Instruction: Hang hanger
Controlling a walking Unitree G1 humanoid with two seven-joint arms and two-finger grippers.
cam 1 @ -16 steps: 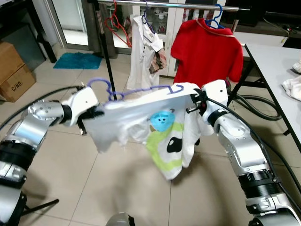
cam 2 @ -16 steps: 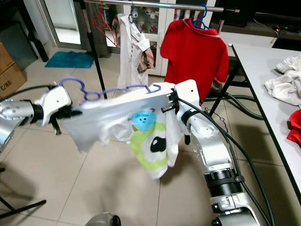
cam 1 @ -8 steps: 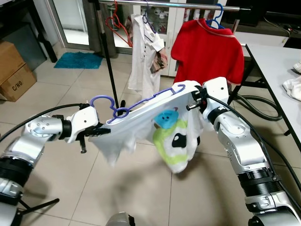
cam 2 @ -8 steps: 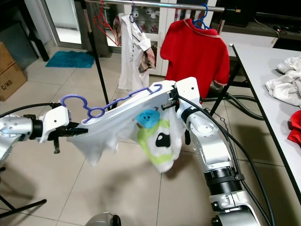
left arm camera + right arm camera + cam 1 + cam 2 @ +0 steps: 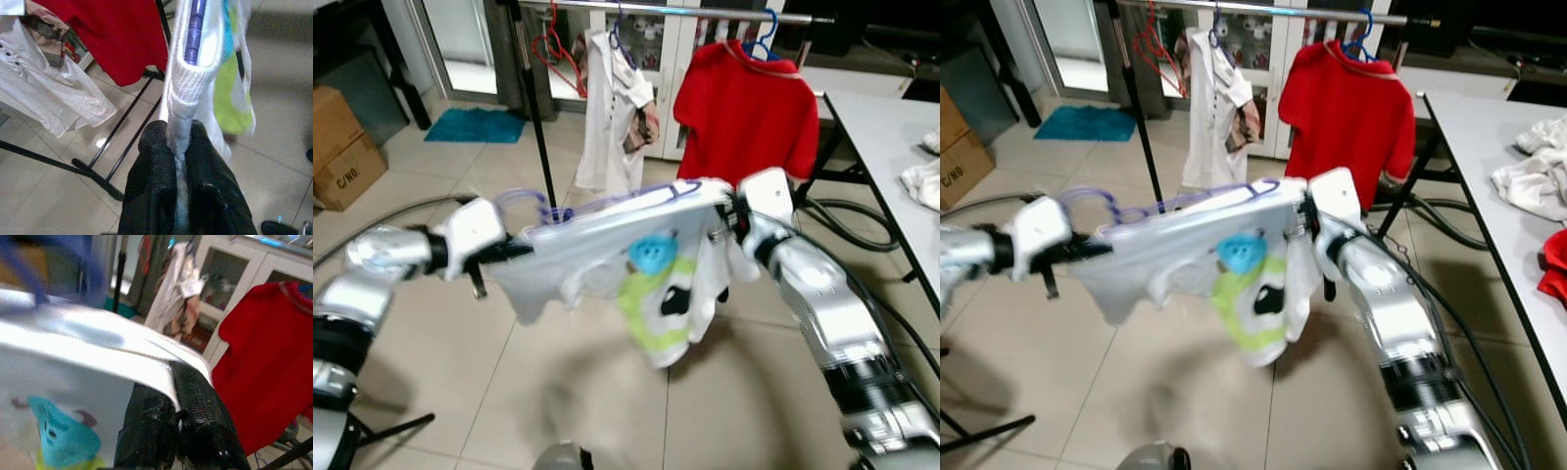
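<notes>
A white T-shirt (image 5: 607,255) with a blue and green cartoon print is stretched over a purple hanger (image 5: 543,208) between my two grippers, at chest height. My left gripper (image 5: 504,253) is shut on the shirt's left end; in the left wrist view its fingers (image 5: 156,161) pinch the white cloth just below the hanger's purple arm (image 5: 195,29). My right gripper (image 5: 720,220) is shut on the shirt's right shoulder, seen as (image 5: 173,416). The clothes rail (image 5: 685,10) runs across the top, beyond the shirt. The hanger's hook sits near the left gripper, blurred.
On the rail hang a red polo shirt (image 5: 744,108) on a blue hanger, a white shirt (image 5: 617,108) and an empty red hanger (image 5: 558,54). The rail's black post (image 5: 533,108) stands behind the left arm. A white table (image 5: 891,127) is at right, a cardboard box (image 5: 342,147) at left.
My left gripper has come back up from its dip, so the hanger and shirt are close to level again. The right gripper has held its place.
</notes>
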